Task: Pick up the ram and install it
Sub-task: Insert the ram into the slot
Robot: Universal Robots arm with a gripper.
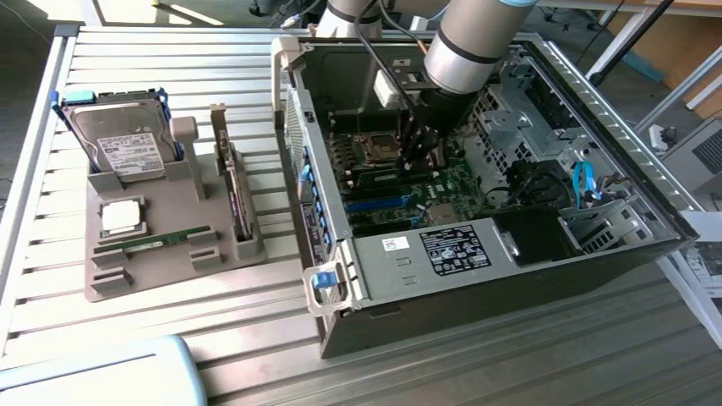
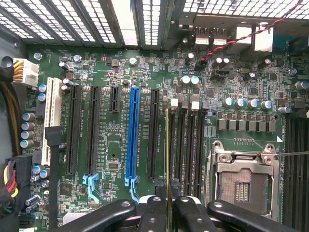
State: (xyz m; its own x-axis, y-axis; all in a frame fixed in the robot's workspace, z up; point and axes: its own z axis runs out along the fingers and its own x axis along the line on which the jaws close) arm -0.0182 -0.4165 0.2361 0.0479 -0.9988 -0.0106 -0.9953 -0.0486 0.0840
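In the wrist view the ram [image 2: 167, 154] shows edge-on as a thin green-yellow strip running out from between my fingers. My gripper [image 2: 169, 215] is shut on it. The strip lies along the outermost of the black memory slots [image 2: 186, 145], between the long black card slot and the open processor socket [image 2: 241, 181]. Whether it touches the slot I cannot tell. In the exterior view my gripper [image 1: 420, 152] reaches down inside the open computer case [image 1: 508, 254], just over the motherboard beside the socket.
A grey holder [image 1: 169, 211] at the exterior view's left carries a hard drive [image 1: 130, 144], an upright expansion card [image 1: 233, 190], a square silver chip [image 1: 121, 217] and another green stick [image 1: 152, 241]. Case walls, cables and a blue card slot [image 2: 133, 135] surround my gripper.
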